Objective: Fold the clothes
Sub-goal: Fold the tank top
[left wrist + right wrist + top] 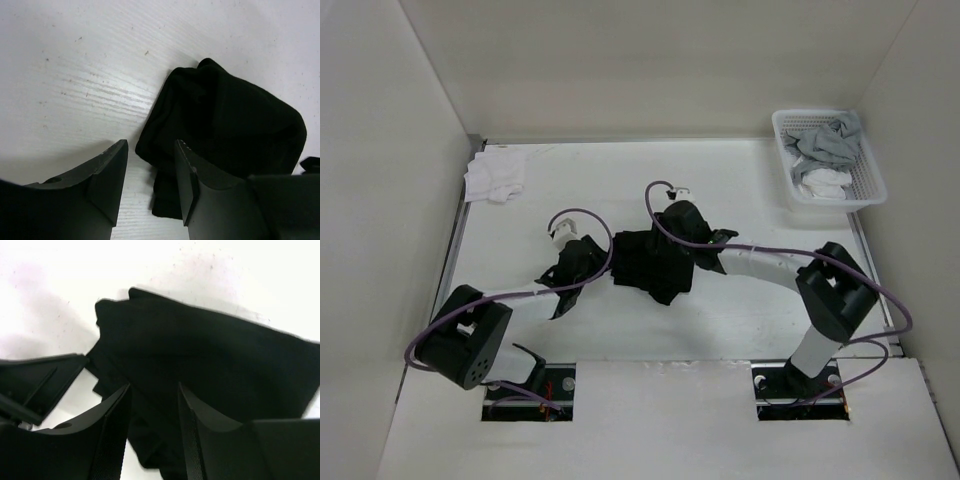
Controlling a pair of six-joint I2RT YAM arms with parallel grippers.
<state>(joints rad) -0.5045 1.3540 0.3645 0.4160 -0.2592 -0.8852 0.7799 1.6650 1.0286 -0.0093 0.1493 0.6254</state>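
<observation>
The black T-shirt (pixel 645 265) lies near the middle of the bench (pixel 620 180) as a compact, thick bundle with several layers stacked, far smaller than a spread shirt would be, so most of the folding looks done. Its outline is uneven, though. In the left wrist view a lower layer pokes out at the bundle's 7 o'clock, and in the right wrist view a corner juts at its 10 o'clock, so the stack is not square. The left tool (pixel 150 150) sits at the bundle's 9 o'clock with its jaws apart and the black cloth's edge showing between them, but nothing gripped. The right tool (pixel 154 390) hangs over the bundle from about 2 o'clock, jaws also apart, with black fabric visible through the gap but no pinch on it that I can make out. What seems left is at most a tidy-up: tucking the stray layer and flattening the stack. The white cloth (pixel 492 178) at the bench's 10 o'clock corner and the basket (pixel 865 185) of grey and white garments (pixel 825 150) at 2 o'clock lie well apart from the shirt.
</observation>
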